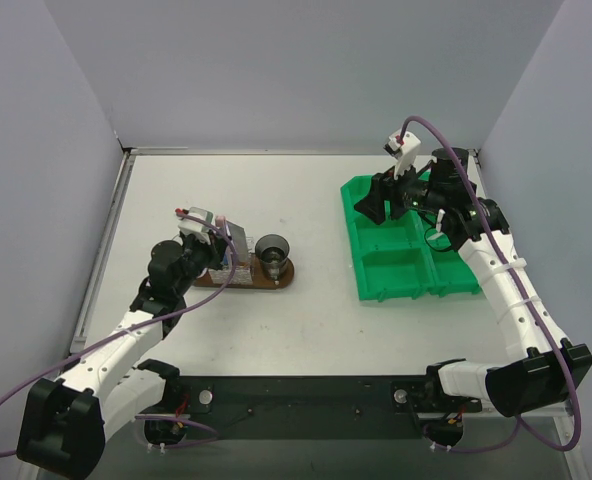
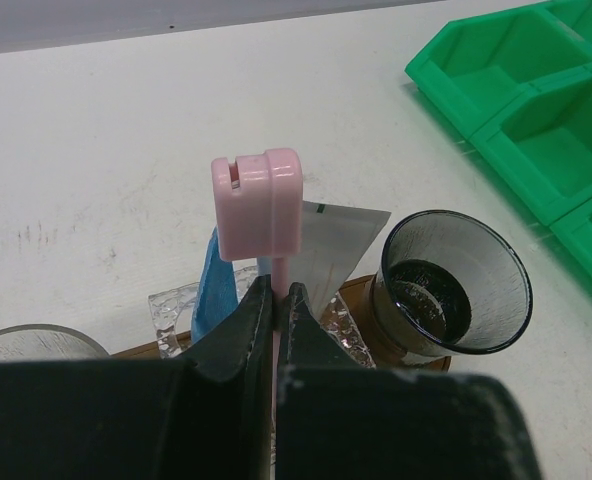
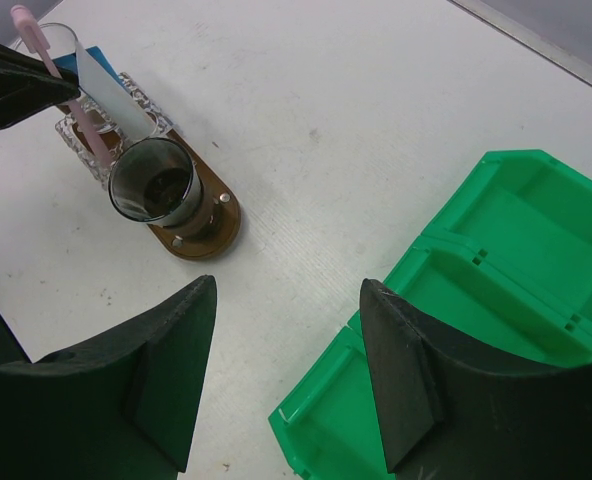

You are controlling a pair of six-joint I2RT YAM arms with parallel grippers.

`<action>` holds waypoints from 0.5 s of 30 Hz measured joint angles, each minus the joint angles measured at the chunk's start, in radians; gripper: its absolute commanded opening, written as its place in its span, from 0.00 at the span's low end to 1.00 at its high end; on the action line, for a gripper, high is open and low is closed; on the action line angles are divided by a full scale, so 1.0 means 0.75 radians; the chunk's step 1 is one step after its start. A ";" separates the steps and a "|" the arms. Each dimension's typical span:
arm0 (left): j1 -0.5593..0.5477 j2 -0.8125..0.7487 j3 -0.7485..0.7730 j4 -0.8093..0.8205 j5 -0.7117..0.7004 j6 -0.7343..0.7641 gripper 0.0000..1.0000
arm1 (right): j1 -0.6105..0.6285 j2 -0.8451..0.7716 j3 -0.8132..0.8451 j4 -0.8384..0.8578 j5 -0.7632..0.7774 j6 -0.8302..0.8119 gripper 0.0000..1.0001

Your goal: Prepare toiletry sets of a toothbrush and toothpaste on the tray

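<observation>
A pink toothbrush (image 2: 258,205) with a boxy capped head stands upright, and my left gripper (image 2: 276,292) is shut on its thin handle just above a clear glass holder (image 2: 176,310). The blue-and-white toothpaste (image 2: 331,240) stands in that same holder, right behind the brush. The holder sits on the dark brown tray (image 1: 276,281), next to a dark smoky cup (image 2: 456,285). From above, my left gripper (image 1: 208,238) is at the tray's left end. My right gripper (image 3: 286,370) hangs open and holds nothing, over the far-left edge of the green bin (image 3: 496,300).
The green sectioned bin (image 1: 406,240) lies at the right of the table, its compartments bare. A clear cup rim (image 2: 36,342) shows at the left of the tray. White table surface lies between tray and bin. Grey walls enclose the table.
</observation>
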 measured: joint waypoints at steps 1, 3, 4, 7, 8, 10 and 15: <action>0.004 0.001 -0.001 0.001 0.006 0.000 0.00 | 0.000 0.000 0.000 0.000 0.000 -0.001 0.54; 0.009 0.003 -0.009 0.005 0.014 0.000 0.00 | 0.000 0.000 0.000 0.000 0.000 -0.001 0.54; 0.012 0.005 -0.015 0.007 0.020 0.000 0.00 | 0.000 0.000 0.000 0.000 0.000 -0.001 0.54; 0.016 0.013 -0.024 0.007 0.035 0.000 0.00 | 0.000 0.000 0.000 -0.001 0.000 -0.001 0.55; 0.016 0.016 -0.025 0.008 0.039 0.000 0.00 | 0.000 0.000 0.000 0.000 0.000 -0.001 0.54; 0.021 0.018 -0.029 0.014 0.047 -0.001 0.00 | 0.000 0.000 0.000 0.000 -0.001 -0.001 0.54; 0.031 0.026 -0.040 0.033 0.063 -0.002 0.02 | 0.000 0.000 0.000 0.000 -0.007 -0.001 0.55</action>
